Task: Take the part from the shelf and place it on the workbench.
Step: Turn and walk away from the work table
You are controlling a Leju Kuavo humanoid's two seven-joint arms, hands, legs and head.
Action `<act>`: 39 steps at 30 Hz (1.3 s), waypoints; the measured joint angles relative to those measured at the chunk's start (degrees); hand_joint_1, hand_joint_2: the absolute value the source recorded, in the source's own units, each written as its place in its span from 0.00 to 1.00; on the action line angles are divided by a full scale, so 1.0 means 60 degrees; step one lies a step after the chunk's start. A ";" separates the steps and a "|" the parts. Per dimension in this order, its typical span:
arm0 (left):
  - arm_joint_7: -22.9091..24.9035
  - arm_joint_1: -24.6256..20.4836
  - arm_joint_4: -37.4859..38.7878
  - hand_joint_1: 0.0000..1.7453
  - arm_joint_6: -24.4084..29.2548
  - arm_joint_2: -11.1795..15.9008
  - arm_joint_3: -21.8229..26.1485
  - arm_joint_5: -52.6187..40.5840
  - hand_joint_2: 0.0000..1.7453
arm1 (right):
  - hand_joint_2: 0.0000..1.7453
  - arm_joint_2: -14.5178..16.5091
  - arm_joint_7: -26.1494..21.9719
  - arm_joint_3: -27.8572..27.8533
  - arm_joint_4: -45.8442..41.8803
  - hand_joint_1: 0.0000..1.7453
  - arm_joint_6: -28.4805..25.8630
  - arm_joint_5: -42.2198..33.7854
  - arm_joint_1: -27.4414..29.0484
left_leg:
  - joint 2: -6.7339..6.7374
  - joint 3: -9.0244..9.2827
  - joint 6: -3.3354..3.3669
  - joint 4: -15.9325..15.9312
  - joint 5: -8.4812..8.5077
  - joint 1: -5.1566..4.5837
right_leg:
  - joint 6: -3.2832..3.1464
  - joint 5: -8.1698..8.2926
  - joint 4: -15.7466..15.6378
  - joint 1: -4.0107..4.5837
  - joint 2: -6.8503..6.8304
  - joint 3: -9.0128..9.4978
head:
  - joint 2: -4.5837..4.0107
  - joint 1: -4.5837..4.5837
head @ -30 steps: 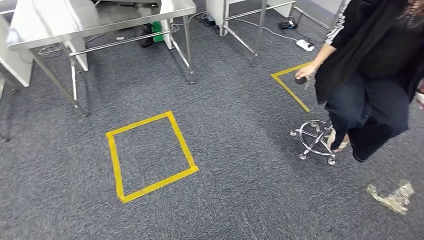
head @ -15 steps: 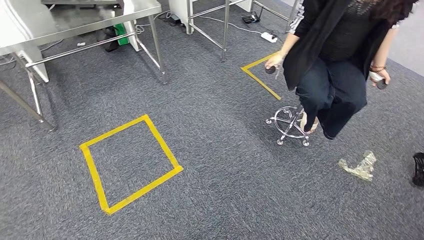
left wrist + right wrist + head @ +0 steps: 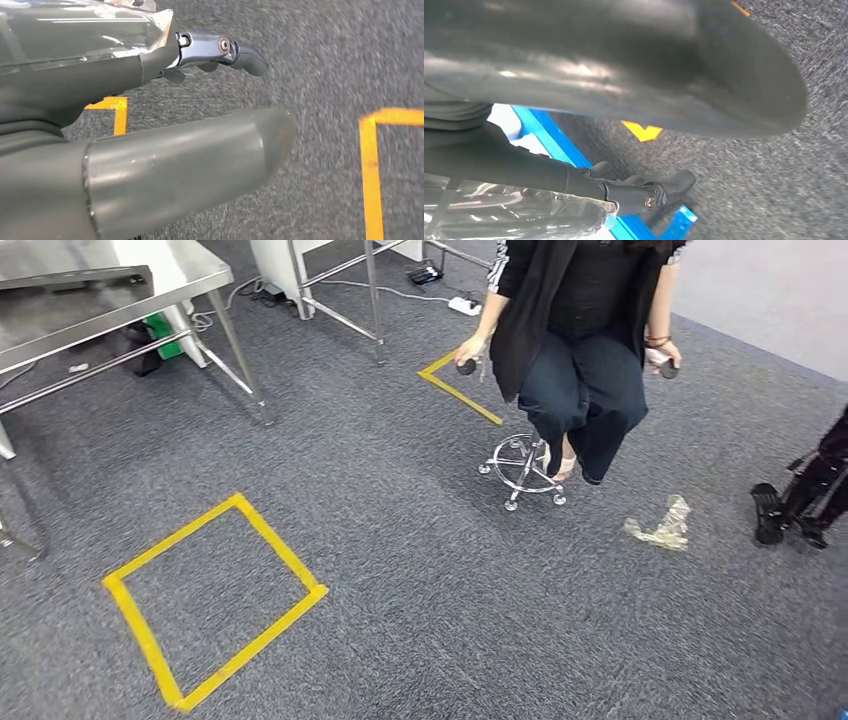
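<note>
Each hand — left hand (image 3: 150,145), right hand (image 3: 614,80) — is open and empty above grey carpet (image 3: 430,570) with a yellow tape square (image 3: 215,595) — a seated person (image 3: 580,340) nearby.

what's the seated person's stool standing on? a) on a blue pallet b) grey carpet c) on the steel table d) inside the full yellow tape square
b: in the head view the chrome stool base sits on bare grey carpet, well apart from the full yellow tape square and the steel table.
</note>
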 joint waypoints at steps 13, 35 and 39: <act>0.0114 0.0092 -0.0016 0.00 -0.0159 0.0052 -0.0189 0.0334 0.00 | 0.00 0.0003 -0.0043 -0.0194 -0.0014 0.00 -0.0038 -0.0103 0.0015 | 0.0680 0.0488 0.0459 -0.1388 0.0528 -0.0118 | 0.0368 -0.1110 0.2834 0.0054 -0.0532 -0.1583 | 0.0000 0.0090; 0.0235 0.0157 -0.0005 0.00 -0.0099 0.0032 -0.0313 0.0749 0.00 | 0.00 -0.0008 -0.0109 -0.0225 -0.0014 0.00 -0.0066 -0.0031 0.0003 | -0.0603 0.0459 -0.0029 -0.1076 0.0257 0.0081 | 0.0172 -0.0039 0.0322 0.0076 0.0346 -0.0331 | 0.0000 -0.0015; 0.0235 0.0160 -0.0003 0.00 -0.0092 0.0009 -0.0348 0.0802 0.00 | 0.00 -0.0024 -0.0041 -0.0225 -0.0012 0.00 -0.0072 -0.0059 0.0071 | -0.0160 0.0488 0.0283 -0.1204 0.0367 0.0012 | 0.0369 -0.0105 0.0597 0.0046 0.0213 -0.0663 | 0.0000 0.0016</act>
